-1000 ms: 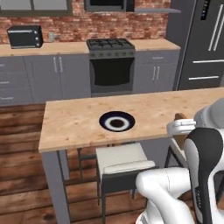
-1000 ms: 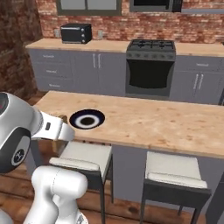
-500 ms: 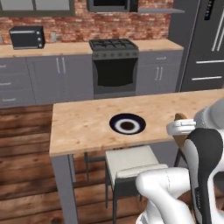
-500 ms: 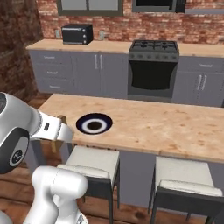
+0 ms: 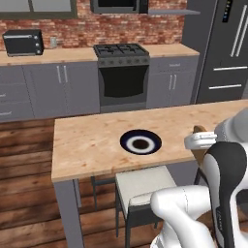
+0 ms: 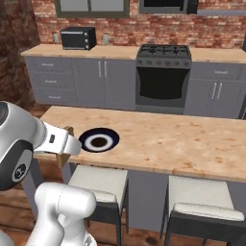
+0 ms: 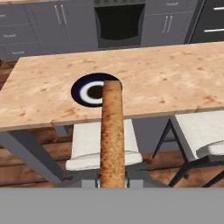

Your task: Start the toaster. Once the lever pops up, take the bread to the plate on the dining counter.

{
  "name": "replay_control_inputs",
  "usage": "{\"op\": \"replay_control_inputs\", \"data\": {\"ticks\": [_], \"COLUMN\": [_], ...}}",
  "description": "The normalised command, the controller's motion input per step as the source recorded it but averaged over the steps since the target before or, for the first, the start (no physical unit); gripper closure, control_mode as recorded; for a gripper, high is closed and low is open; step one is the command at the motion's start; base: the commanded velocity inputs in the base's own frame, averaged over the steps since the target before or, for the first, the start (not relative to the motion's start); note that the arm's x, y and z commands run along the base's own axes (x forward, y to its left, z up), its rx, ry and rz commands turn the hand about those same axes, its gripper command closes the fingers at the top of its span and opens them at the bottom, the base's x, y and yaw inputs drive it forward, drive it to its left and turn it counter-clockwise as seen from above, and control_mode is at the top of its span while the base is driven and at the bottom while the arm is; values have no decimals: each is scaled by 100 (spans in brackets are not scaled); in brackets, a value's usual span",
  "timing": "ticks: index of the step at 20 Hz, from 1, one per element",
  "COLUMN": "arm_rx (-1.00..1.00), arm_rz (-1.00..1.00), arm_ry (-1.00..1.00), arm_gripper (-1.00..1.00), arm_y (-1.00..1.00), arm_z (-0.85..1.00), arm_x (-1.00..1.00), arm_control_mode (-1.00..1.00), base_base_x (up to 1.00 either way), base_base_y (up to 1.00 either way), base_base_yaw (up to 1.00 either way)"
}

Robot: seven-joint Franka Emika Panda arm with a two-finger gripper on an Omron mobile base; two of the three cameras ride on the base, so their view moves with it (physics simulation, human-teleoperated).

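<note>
Your arm is folded up close over the base, with its forearm reaching forward toward the near edge of the counter [image 5: 87,145]. The hand [image 7: 112,183] sits level, short of that edge and above the stools, looking across the top. Its jaws are closed tight on the one slice of bread [image 7: 112,135], which stands on edge between them and runs straight ahead, away from the hand. In the left base view you see the brown slice poking out above and below the fingers.

Just beyond the far end of the slice, slightly left of the hand's line, one plate [image 7: 89,91] lies flat on the counter, dark with a white ring. The bread is above and short of it, not touching.

Below the hand, two pale-cushioned stools [image 6: 98,180] are tucked under the counter. Farther ahead, across the wood floor, you have one stove [image 5: 123,72] set in grey cabinets, and one black toaster oven [image 5: 22,42] far left on the back worktop.
</note>
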Motion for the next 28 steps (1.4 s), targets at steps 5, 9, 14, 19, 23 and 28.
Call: {"op": "replay_control_inputs", "data": {"ticks": [5,9,14,19,23,28], "arm_rx": [0,0,0,0,0,0], "arm_rz": [1,24,23,2,0,1], "arm_ry": [0,0,0,0,0,1], "arm_gripper": [100,100,100,100,100,100], "arm_y": [1,2,3,3,4,9], "arm_z": [-2,-22,-30,-21,-30,-36], "arm_x": [72,81,81,71,65,53], "arm_control_mode": [-100,-100,-100,-100,-100,-100], "base_base_x": [0,0,0,0,0,0], "base_base_y": [0,0,0,0,0,0], "base_base_yaw": [0,0,0,0,0,0]}}
